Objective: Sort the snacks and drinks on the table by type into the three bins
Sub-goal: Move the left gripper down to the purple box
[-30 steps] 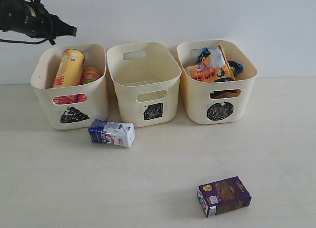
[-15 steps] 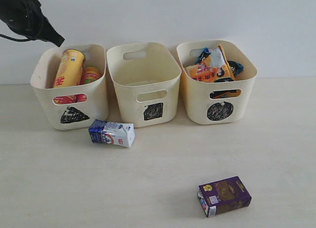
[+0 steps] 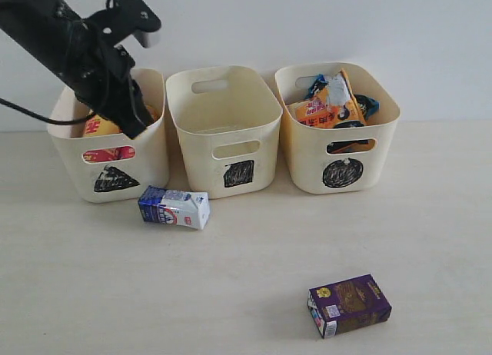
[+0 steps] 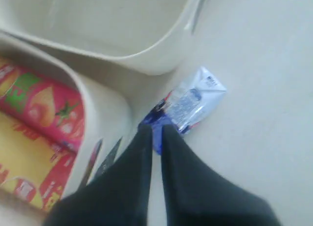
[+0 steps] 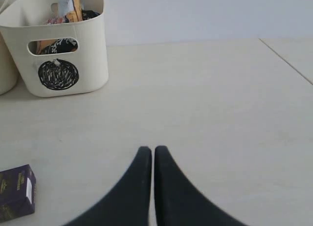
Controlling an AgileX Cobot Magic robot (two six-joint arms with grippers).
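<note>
done: tubes [image 4: 41, 108], bags [image 3: 330, 101] binned
left: we owe blue-white carton [image 3: 174, 207], purple carton [image 3: 350, 305]
left gripper [image 4: 152, 130], right gripper [image 5: 147, 150]: pressed together, empty

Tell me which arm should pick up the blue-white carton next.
Left. The left claw hangs shut and empty beside the triangle bin, and the blue-white carton lies just past its tips. The right claw, also shut, is nearer the purple carton and the circle bin.
</note>
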